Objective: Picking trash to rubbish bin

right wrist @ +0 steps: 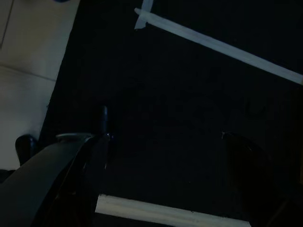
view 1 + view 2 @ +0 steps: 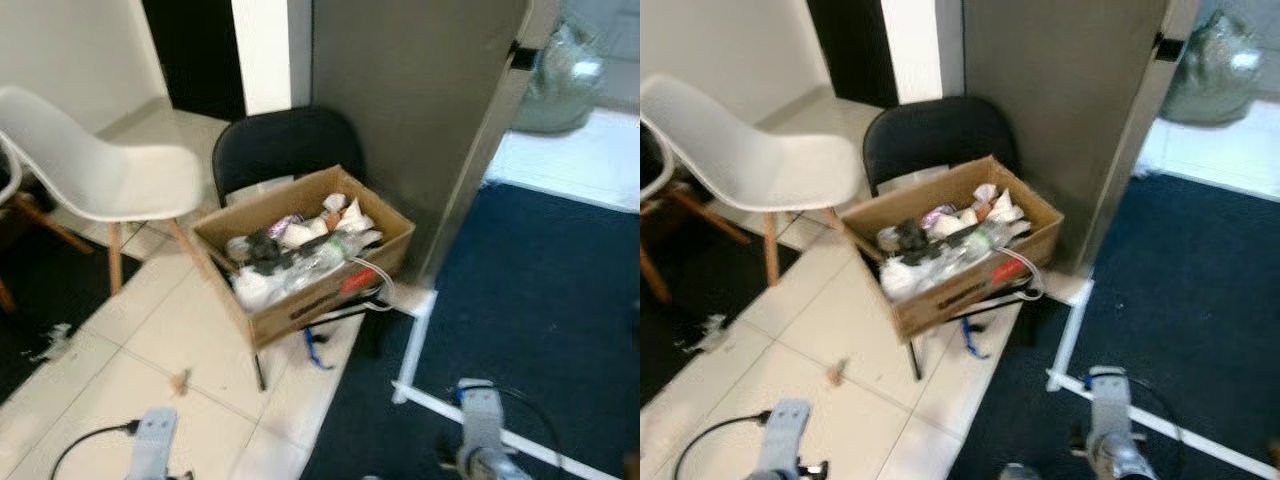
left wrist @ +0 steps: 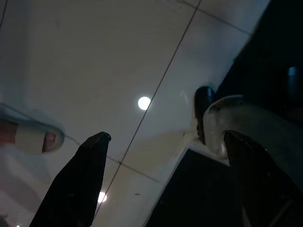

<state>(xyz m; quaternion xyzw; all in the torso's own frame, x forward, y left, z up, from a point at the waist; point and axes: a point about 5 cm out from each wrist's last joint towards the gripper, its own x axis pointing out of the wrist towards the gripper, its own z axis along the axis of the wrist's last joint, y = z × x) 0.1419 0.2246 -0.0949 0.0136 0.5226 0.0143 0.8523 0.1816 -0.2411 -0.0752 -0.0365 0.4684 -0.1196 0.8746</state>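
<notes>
Wrist views show both pincers (image 3: 163, 142) (image 1: 163, 137) spread, empty, over tile floor (image 3: 94, 56) and dark carpet (image 1: 189, 94).

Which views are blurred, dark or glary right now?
Left and right eye views: softly blurred, the brown cardboard box of trash lacks fine detail. Left wrist view: dim, lamp glare spots on the pale floor tiles. Right wrist view: very dark over the navy carpet.

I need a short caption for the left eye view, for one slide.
Cardboard box full of trash on a black chair, beside a white chair.
</notes>
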